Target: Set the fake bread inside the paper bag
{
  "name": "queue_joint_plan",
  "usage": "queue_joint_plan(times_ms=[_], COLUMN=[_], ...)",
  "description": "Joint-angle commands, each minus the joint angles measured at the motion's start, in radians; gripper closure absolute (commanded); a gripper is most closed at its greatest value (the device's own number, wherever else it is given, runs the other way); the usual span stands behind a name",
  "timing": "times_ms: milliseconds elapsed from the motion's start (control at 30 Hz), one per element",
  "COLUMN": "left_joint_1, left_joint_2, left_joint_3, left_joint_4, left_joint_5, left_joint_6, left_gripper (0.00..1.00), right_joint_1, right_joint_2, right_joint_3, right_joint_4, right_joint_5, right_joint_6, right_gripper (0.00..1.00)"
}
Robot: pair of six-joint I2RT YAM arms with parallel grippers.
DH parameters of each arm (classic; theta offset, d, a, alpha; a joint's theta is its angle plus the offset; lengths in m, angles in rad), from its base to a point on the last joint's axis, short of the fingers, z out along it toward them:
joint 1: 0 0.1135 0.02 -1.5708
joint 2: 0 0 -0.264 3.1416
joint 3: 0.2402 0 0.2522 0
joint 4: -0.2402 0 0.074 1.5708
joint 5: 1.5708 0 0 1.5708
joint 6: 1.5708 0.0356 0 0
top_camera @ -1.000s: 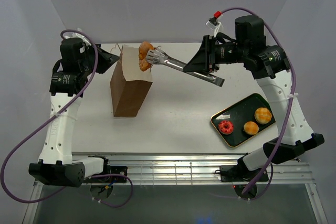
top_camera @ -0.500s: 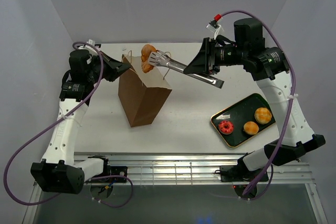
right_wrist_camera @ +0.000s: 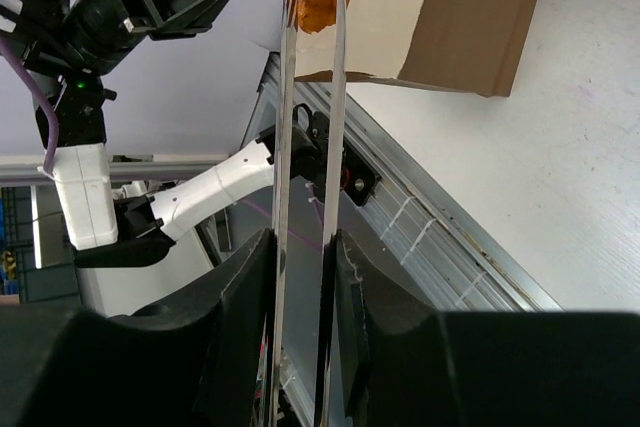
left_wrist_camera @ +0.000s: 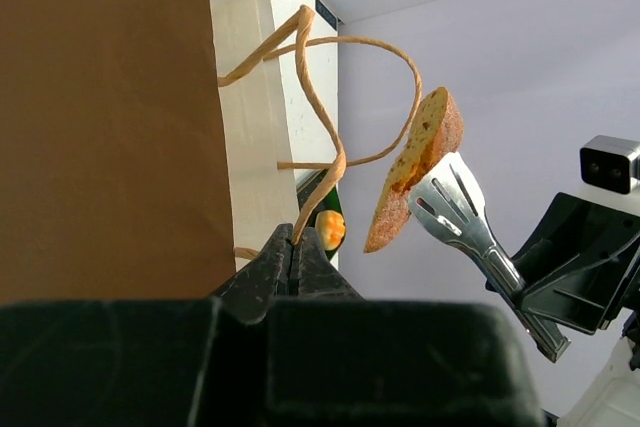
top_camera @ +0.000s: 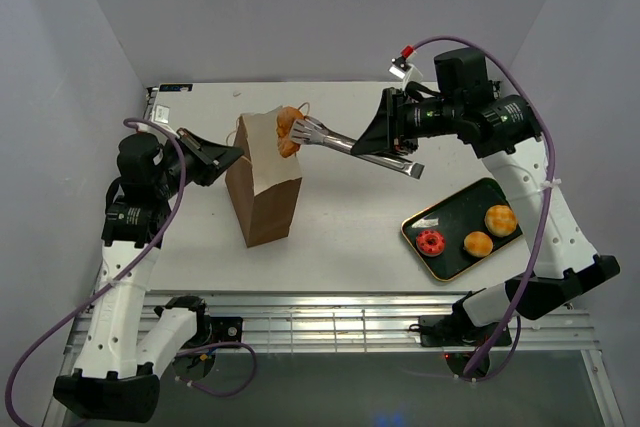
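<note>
1. A white worktop [top_camera: 350, 217] is seen from above, with a robot arm at each near corner.
2. The paper bag [top_camera: 265, 187] – tall, brown kraft – stands on its base in the left half of the worktop, about midway between the far and near edges, mouth facing up.
3. The left gripper [top_camera: 236, 151] reaches in from the left edge to the bag's top. In the left wrist view its fingers [left_wrist_camera: 268, 265] are pressed together, pinching a thin cord handle [left_wrist_camera: 330, 147] of the bag.
4. The right gripper [top_camera: 392, 139] hangs over the far middle of the worktop. Its fingers [right_wrist_camera: 250, 287] clamp a pair of metal tongs [top_camera: 335, 136], which point left toward the bag.
5. The tong tips squeeze a golden-brown twisted roll [top_camera: 289, 131] – it hangs at the bag's mouth, beside the looped handles. It has not yet passed below the rim.
6. A dark green gold-rimmed tray [top_camera: 452, 219] lies near the right edge, toward the near right corner.
7. On the tray sit a red-frosted donut [top_camera: 430, 241] and two round golden buns [top_camera: 478, 243], side by side and apart from one another.
</note>
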Motion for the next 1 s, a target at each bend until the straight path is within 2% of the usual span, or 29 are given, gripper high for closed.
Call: queue_joint_plan(times_ms=[0,500,967], left_joint_1=[-0.002,0.000,-0.002], left_joint_2=[-0.020,-0.033,-0.031], left_joint_3=[-0.016,0.011,0.028], left_joint_4=[-0.043,-0.106,-0.136], left_joint_5=[-0.015,-0.018,-0.030], left_joint_6=[0.001,0.023,0.035], left_gripper=[1.00,1.00,1.00], right_joint_1=[0.017,0.084,0.087], right_joint_2=[-0.023,0.026,0.038], right_joint_3=[-0.014,-0.032,-0.037], right_joint_4=[-0.001,0.062,0.063], right_joint_5=[0.022,0.023,0.033], right_joint_6=[-0.026,-0.003,-0.012], right_gripper=[0.65,0.57,0.49])
